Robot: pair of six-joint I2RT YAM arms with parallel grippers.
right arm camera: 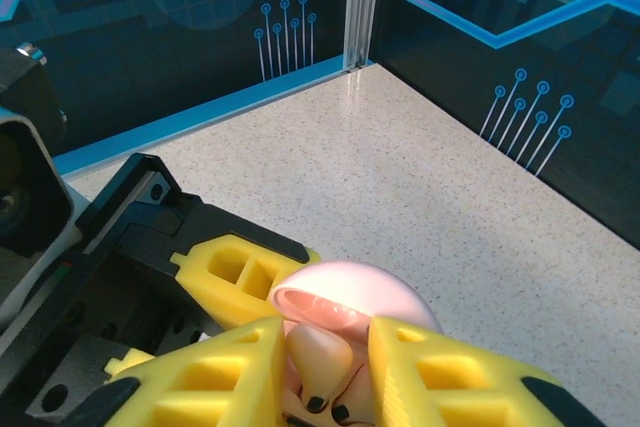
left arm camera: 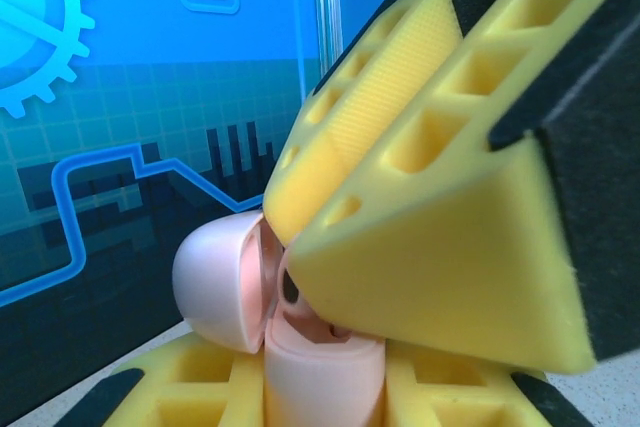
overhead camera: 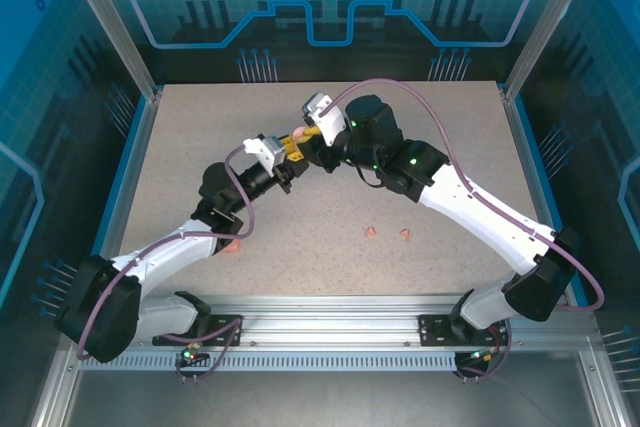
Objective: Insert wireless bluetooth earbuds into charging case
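Left gripper clamps 1 round case; right gripper unclear; 2 earbuds on table.

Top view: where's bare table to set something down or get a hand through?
Free: table far-left corner, between the left edge and left arm; far-right corner beyond the right arm. Near-centre strip is mostly bare except two earbuds. Crowded: centre-back, where left gripper and right gripper meet on the pink case.
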